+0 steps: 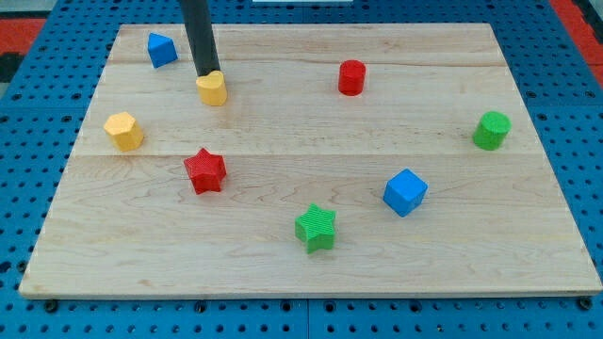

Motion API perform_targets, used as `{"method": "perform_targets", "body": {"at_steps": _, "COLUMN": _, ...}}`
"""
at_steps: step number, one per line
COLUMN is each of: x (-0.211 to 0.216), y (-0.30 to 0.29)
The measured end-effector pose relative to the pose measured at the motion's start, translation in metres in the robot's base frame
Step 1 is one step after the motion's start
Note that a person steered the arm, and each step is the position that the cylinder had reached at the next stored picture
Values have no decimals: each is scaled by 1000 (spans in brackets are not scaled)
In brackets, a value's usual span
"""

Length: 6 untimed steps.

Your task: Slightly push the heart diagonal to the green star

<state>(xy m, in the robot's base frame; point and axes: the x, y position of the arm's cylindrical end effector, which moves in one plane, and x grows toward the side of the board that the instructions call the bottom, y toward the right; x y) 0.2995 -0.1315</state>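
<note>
A yellow heart (pixel 214 88) lies near the view's top left of the wooden board (pixel 311 254). My tip (pixel 204 73) touches the heart's upper left edge. The green star (pixel 317 228) lies low in the middle of the board, well down and to the right of the heart. A red star (pixel 205 171) lies between them, below the heart.
A blue block (pixel 161 49) sits at the top left, a yellow hexagonal block (pixel 124 130) at the left, a red cylinder (pixel 351 77) at the top middle, a blue cube (pixel 405 192) right of the green star, and a green cylinder (pixel 491 130) at the right.
</note>
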Motion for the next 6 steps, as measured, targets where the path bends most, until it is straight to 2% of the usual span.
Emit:
{"method": "perform_targets", "body": {"at_steps": 4, "x": 1, "y": 7}}
{"method": "perform_targets", "body": {"at_steps": 5, "x": 10, "y": 38}}
{"method": "perform_targets", "body": {"at_steps": 6, "x": 47, "y": 123}}
